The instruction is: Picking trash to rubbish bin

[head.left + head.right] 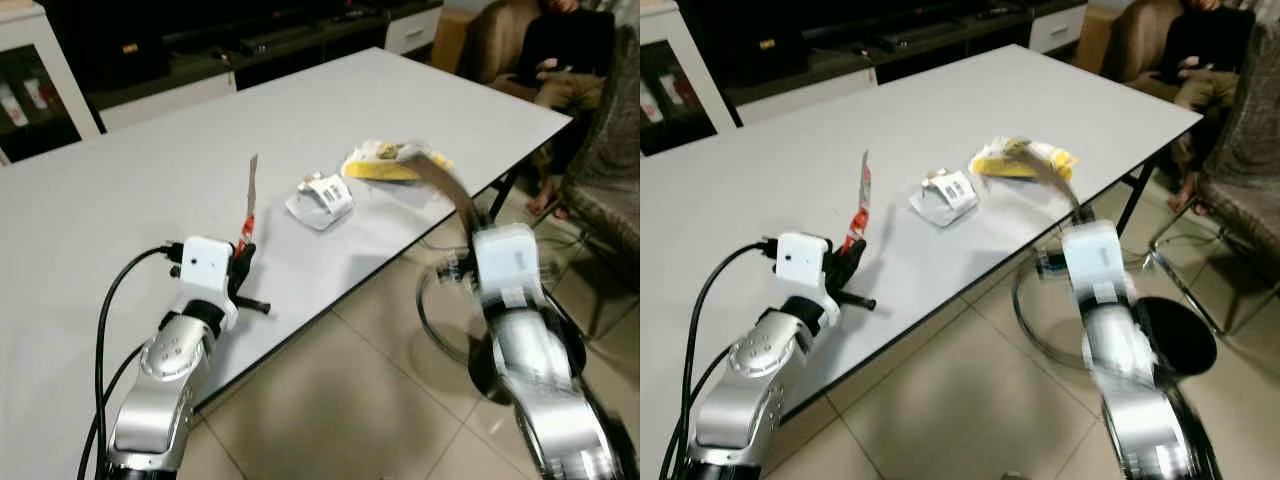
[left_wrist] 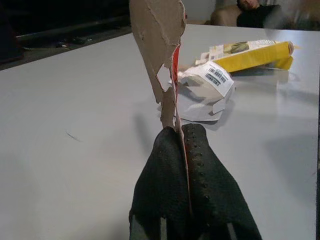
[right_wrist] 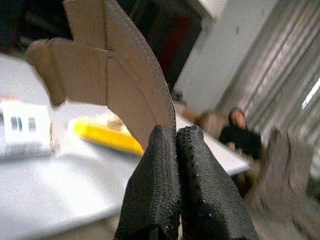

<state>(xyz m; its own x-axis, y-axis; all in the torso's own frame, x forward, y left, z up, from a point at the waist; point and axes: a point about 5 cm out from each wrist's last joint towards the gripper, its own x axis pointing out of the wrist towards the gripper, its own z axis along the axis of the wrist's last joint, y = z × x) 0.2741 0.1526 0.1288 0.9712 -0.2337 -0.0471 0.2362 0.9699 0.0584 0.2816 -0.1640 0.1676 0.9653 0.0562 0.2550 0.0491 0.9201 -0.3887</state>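
Gripping torn cardboard (image 2: 159, 55) near table (image 1: 120, 190) edge, left end effector (image 2: 182, 135)

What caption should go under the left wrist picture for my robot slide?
Left gripper shut on a torn cardboard scrap above the white table, with crumpled white packet and yellow box beyond.

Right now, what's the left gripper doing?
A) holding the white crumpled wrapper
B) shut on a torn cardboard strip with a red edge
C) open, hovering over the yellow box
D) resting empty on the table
B: in the left wrist view the left gripper has its fingers pinched on the torn cardboard strip, which stands up from them, while the white crumpled wrapper and the yellow box lie apart on the table.
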